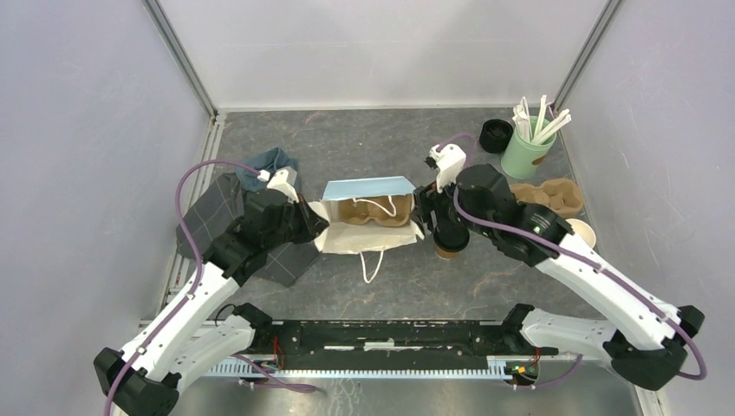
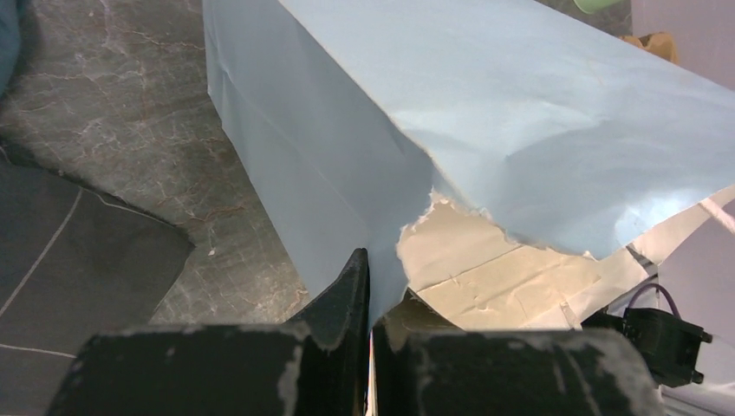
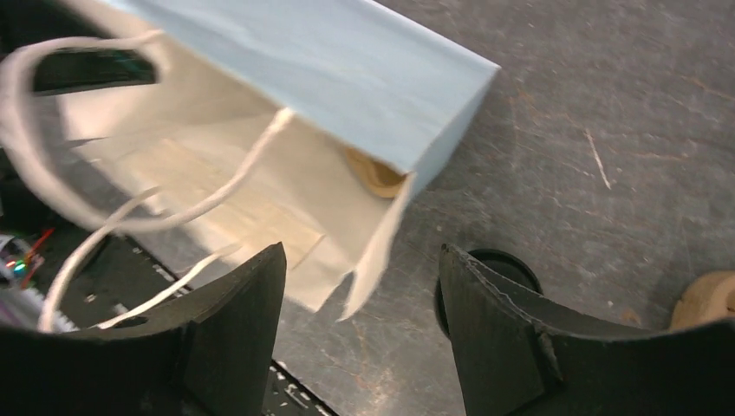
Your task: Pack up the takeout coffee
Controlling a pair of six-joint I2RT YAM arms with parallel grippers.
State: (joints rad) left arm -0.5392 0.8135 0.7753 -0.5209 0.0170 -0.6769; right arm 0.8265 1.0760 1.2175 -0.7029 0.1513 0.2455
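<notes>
takeout coffee (image 1: 450,250): mostly hidden under right end effector (image 3: 360,260) | bag (image 1: 368,188) contents: partly hidden

Light-blue bag (image 1: 368,187), grid-lined dark cloth (image 1: 211,217)

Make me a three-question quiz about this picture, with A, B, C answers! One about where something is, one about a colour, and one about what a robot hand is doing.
1. Where is the takeout coffee compared with the paper bag?
A inside it
B on the table, just past its right end
C on top of it

2. What colour is the bag's outside?
A red
B blue
C black

3. What is the left gripper doing?
A pinching the bag's edge
B holding the coffee
C hanging wide open

Answers:
1 B, its black lid shows on the table beside the bag.
2 B, the bag's outer side is light blue.
3 A, its fingers are shut on the paper.
</notes>
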